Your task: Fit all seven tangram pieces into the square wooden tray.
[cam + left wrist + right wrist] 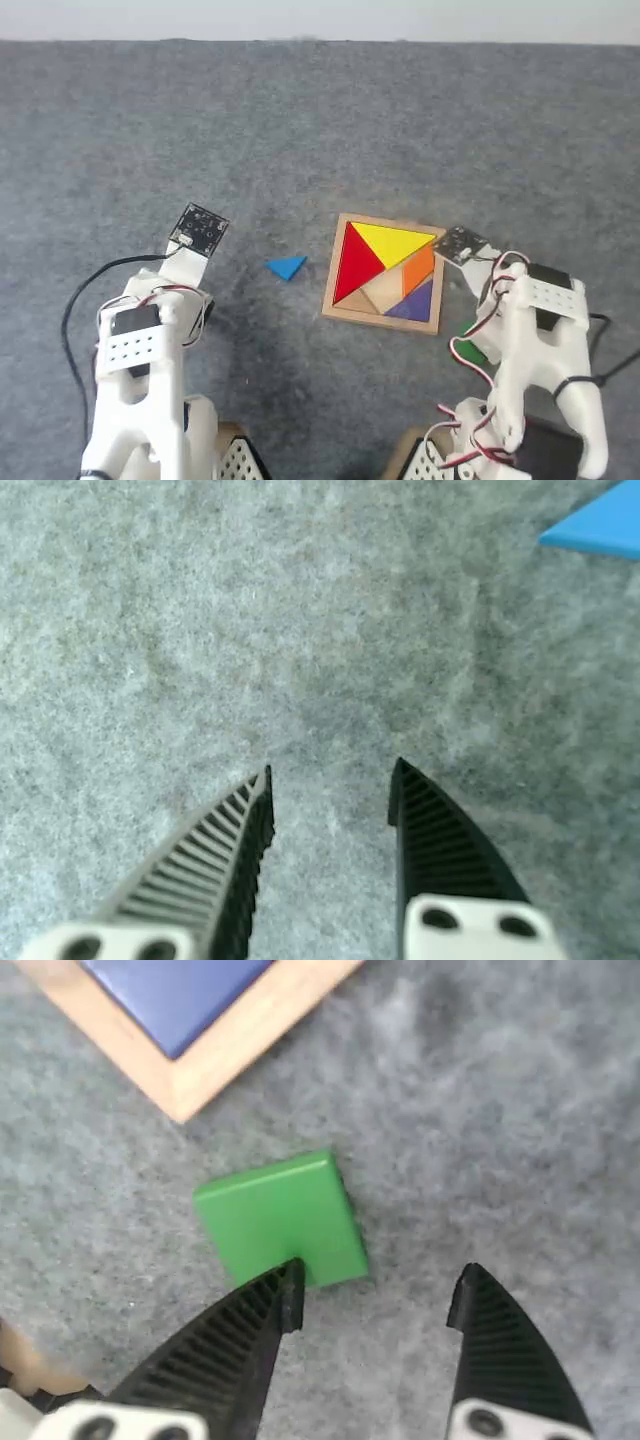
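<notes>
The square wooden tray (331, 268) lies right of centre and holds a red triangle (355, 265), a yellow triangle (392, 242), an orange piece (418, 270) and a purple piece (415, 300). Bare wood (380, 290) shows between them. A small blue triangle (287, 267) lies on the felt left of the tray, and its corner (600, 525) is ahead of my open left gripper (332, 768). A green square (280, 1218) lies flat just outside the tray corner (200, 1065). My right gripper (382, 1268) hangs open over it, one fingertip (285, 1285) above its edge.
Grey felt covers the whole table. The left arm (150, 340) stands at the near left, the right arm (530, 340) at the near right, partly covering the green square (470, 352). Open felt stretches behind the tray.
</notes>
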Robot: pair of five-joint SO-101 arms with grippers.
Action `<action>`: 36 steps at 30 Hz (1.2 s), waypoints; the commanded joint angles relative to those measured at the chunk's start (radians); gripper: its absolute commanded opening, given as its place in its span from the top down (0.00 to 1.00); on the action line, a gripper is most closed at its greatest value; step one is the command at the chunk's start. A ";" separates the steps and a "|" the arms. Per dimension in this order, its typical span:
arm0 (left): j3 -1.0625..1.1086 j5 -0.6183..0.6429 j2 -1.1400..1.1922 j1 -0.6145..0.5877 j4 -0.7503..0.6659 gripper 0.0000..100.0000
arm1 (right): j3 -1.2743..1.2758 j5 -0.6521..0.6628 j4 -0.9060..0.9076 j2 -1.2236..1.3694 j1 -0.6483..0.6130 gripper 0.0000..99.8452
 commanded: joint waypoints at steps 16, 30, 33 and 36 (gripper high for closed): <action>-0.010 -0.005 -0.006 0.009 -0.005 0.82 | 0.112 0.046 0.254 -0.358 -0.248 0.74; -0.008 -0.005 -0.006 0.009 -0.005 0.82 | 0.129 0.249 0.030 -0.130 -0.137 0.74; -0.008 -0.005 -0.006 0.009 -0.005 0.82 | 0.126 0.261 0.007 -0.159 -0.124 0.74; -0.008 -0.005 -0.006 0.009 -0.005 0.82 | 0.124 0.261 -0.021 -0.160 -0.116 0.75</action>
